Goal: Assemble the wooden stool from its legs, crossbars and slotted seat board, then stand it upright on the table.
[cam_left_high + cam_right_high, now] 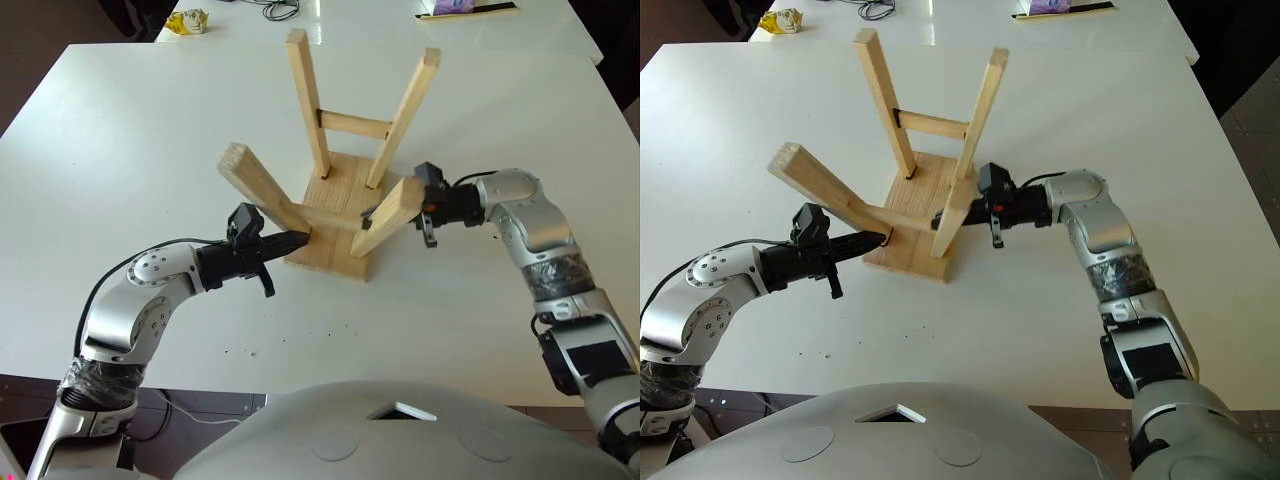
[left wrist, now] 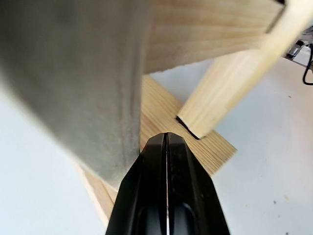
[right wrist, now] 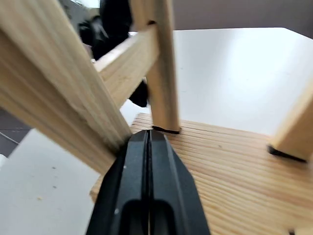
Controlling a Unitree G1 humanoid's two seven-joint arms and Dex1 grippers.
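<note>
The wooden stool stands upside down on the white table (image 1: 120,150), its slotted seat board (image 1: 337,172) flat on the surface and its legs pointing up. A crossbar (image 1: 355,124) joins the two far legs, and another (image 1: 328,216) joins the two splayed near legs. My left gripper (image 1: 300,240) is shut, its tip at the base of the near left leg (image 1: 262,185), over the seat board (image 2: 161,107). My right gripper (image 1: 937,220) is shut too, its tip against the near right leg (image 1: 390,215), just above the board (image 3: 234,161).
A crumpled yellow object (image 1: 187,21) and cables (image 1: 280,8) lie at the table's far edge, and a flat box (image 1: 465,8) sits at the back right. Open tabletop surrounds the stool on every side.
</note>
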